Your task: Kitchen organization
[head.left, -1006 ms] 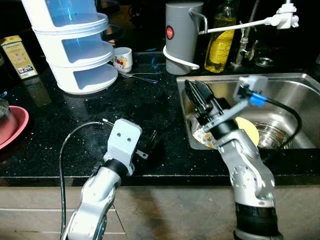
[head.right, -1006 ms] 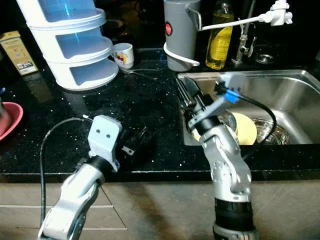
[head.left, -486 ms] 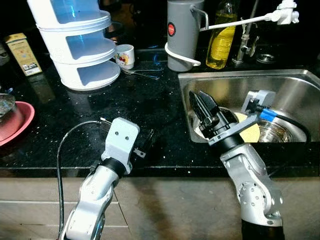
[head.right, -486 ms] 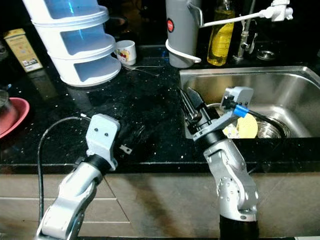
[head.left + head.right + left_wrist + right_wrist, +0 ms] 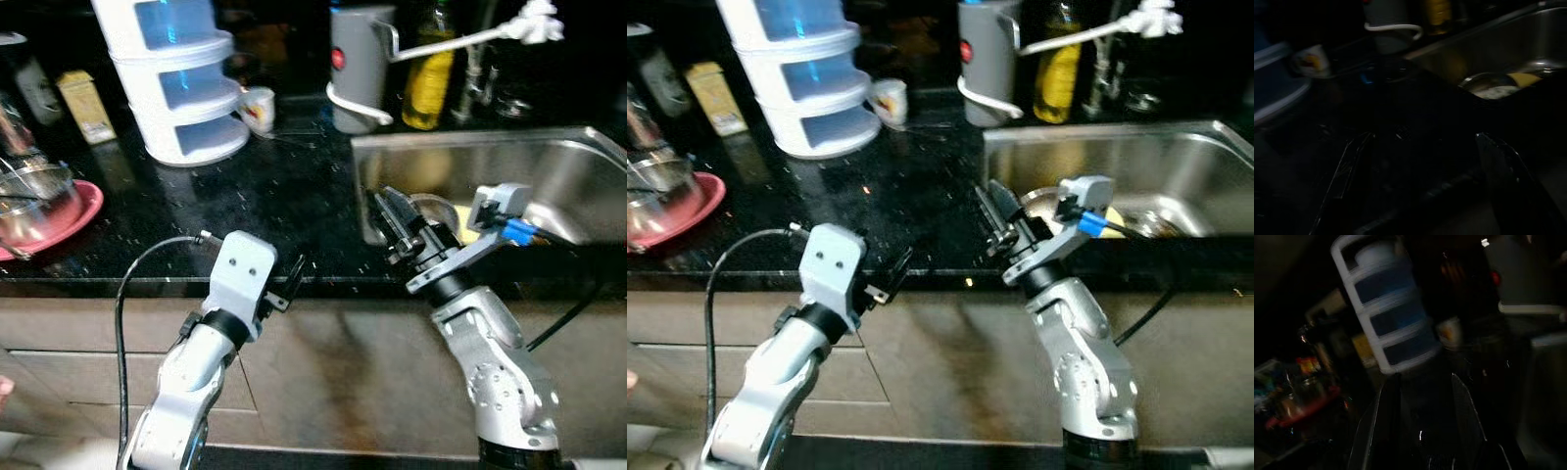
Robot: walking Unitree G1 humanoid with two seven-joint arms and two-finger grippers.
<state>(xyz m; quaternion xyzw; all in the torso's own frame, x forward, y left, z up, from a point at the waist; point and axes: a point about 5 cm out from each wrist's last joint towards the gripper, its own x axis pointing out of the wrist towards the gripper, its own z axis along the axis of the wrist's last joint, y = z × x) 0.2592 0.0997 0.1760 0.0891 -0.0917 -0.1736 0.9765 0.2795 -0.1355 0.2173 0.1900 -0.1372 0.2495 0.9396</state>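
Right gripper [image 5: 392, 211] raised at the counter's [image 5: 294, 196] front edge by the sink [image 5: 549, 166], fingers slightly parted, holding nothing. Left gripper [image 5: 292, 279] at the counter edge, fingers apart, empty. Yellow plate [image 5: 1523, 78] lying in the sink.

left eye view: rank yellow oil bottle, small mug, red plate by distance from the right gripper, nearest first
From the right gripper, at the sink's front left corner:
1. Yellow oil bottle, behind it by the faucet.
2. Small mug, back left, beside the white stacked container.
3. Red plate, far left of the counter.
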